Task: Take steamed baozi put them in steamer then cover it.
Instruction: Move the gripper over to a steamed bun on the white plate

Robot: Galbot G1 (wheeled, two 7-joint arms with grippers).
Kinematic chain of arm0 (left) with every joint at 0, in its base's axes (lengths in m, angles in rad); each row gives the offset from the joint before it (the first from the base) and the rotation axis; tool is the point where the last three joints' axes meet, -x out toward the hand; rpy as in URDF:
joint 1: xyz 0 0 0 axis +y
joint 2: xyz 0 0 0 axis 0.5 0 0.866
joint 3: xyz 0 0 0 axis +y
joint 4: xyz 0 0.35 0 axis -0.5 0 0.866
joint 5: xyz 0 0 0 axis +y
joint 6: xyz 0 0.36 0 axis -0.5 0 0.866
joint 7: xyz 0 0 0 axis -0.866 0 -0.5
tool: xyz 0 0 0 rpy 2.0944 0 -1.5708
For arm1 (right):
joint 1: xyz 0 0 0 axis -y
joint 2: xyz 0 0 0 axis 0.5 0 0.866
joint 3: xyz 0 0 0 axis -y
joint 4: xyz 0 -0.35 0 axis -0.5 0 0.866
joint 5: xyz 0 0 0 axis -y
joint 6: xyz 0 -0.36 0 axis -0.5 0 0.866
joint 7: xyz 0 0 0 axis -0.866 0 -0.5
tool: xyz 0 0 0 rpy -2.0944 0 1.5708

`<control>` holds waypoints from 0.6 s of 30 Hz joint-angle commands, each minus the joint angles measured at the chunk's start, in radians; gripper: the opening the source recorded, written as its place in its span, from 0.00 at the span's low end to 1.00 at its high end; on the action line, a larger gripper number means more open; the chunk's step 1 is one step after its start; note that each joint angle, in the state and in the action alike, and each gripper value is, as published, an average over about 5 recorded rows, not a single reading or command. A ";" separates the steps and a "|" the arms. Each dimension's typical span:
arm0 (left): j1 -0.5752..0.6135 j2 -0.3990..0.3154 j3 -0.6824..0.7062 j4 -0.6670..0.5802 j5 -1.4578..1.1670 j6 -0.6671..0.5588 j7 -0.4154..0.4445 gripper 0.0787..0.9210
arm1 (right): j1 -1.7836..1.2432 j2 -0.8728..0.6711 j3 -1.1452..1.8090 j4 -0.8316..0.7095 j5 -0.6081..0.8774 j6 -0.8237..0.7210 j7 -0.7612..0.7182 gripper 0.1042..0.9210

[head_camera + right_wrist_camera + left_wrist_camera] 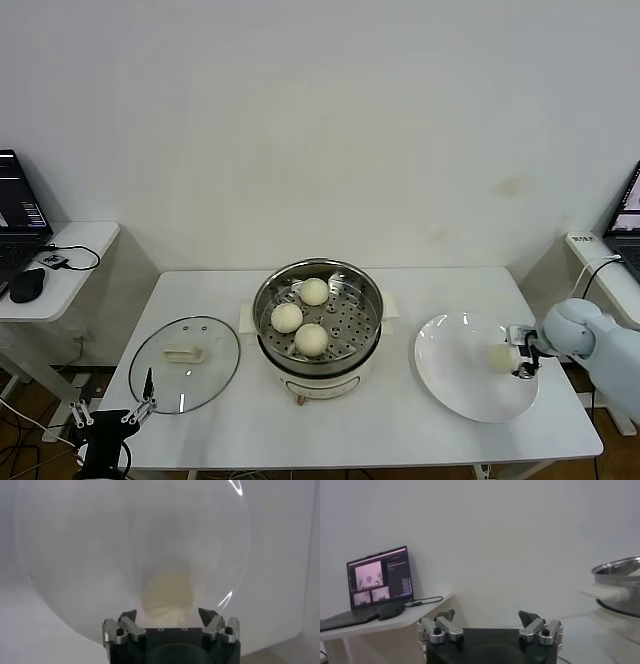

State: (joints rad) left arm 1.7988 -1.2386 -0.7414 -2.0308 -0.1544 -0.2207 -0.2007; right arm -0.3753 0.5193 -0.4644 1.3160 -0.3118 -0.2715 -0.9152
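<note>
A: While three steamed baozi [300,318] already sit on the perforated tray inside the steamer [318,300], we judge the task a good way through but not finished.

B: What do we still have to do?

A: A fourth bun [502,357] lies on the white plate [455,385], which sits to the right of the steamer. That bun has to go into the pot, and then the cover [185,363], a clear glass lid lying flat on the table to the left of the steamer, has to go on top.

B: Where are our grippers?

A: Our right gripper [524,352] is at the last bun, on the side away from the steamer. In its wrist view the fingers [129,617] stand apart on either side of the bun [166,597], and we cannot see them pressing on it, so we do not call it held. Our left gripper [145,393] waits raised at the table's near edge, beyond the lid from the steamer, with its jaws wide apart and nothing between them.

B: What can we not make out?

A: The right fingertips hide the contact with the bun in the head view. The left wrist view shows the steamer only in part, cut off at the frame edge.
</note>
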 commanded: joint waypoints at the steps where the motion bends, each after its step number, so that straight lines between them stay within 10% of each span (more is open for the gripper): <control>1: 0.001 0.000 -0.002 0.000 0.000 0.000 0.000 0.88 | -0.006 0.026 0.009 -0.027 -0.010 0.000 0.002 0.75; 18: 0.001 -0.001 -0.006 -0.002 -0.003 -0.002 -0.001 0.88 | 0.050 -0.004 -0.006 0.020 0.024 -0.006 -0.035 0.52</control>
State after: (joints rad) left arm 1.7998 -1.2394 -0.7470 -2.0314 -0.1569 -0.2221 -0.2017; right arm -0.3520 0.5331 -0.4649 1.3158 -0.3016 -0.2767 -0.9378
